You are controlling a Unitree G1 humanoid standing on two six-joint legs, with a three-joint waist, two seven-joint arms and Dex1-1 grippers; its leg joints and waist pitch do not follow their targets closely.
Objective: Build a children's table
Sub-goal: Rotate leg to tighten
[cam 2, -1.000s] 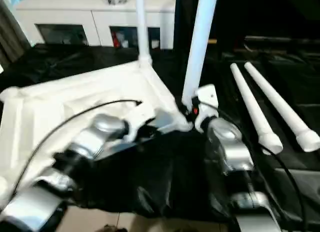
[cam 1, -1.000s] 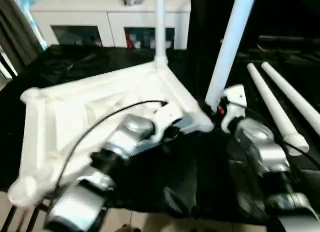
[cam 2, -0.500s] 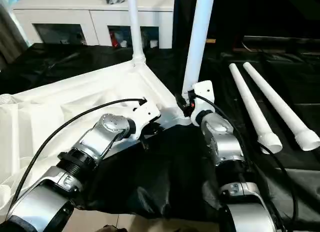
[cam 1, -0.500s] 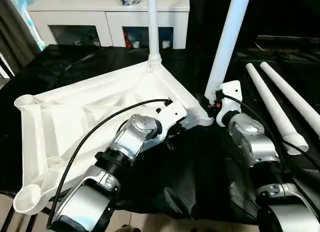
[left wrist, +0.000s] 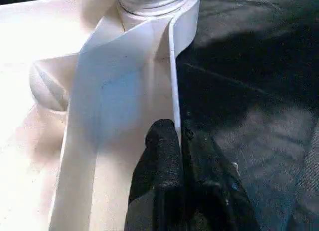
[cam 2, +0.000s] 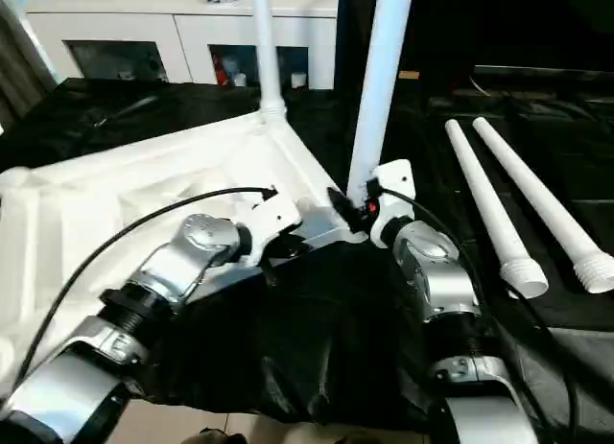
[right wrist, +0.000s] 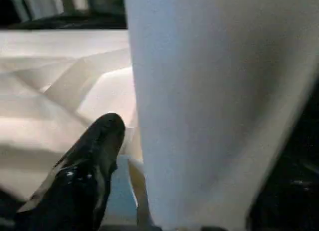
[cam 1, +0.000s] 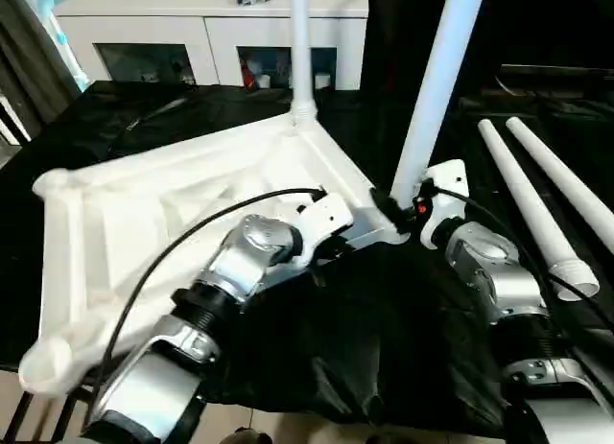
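Broadly, the black-covered worktop (cam 1: 144, 118) carries the upturned tabletop (cam 1: 125, 214), ribbed underside up, lying across the left and middle of the scene. Two legs are already standing in its corner sockets: the far leg (cam 1: 299, 41) at the back corner and the near leg (cam 1: 436, 89) at the corner beside the right arm. Two loose legs (cam 1: 537, 199) are laid side by side on the cloth to the right, well apart from the tabletop.

The step in hand is judged to be the seating of the near leg (its lean suggests it is not yet fully home). The left gripper (left wrist: 178, 141) is seen in its wrist view with jaws together, clamped on the thin rim of the tabletop near that socket, steadying it. The right gripper (cam 1: 384, 206) sits at the foot of the near leg; one black finger (right wrist: 94, 141) is shown just beside the tube, the jaws apart and not clearly gripping. Next, the leg would need checking for straightness, then a loose leg fetched for one of the two empty sockets (cam 1: 58, 185).
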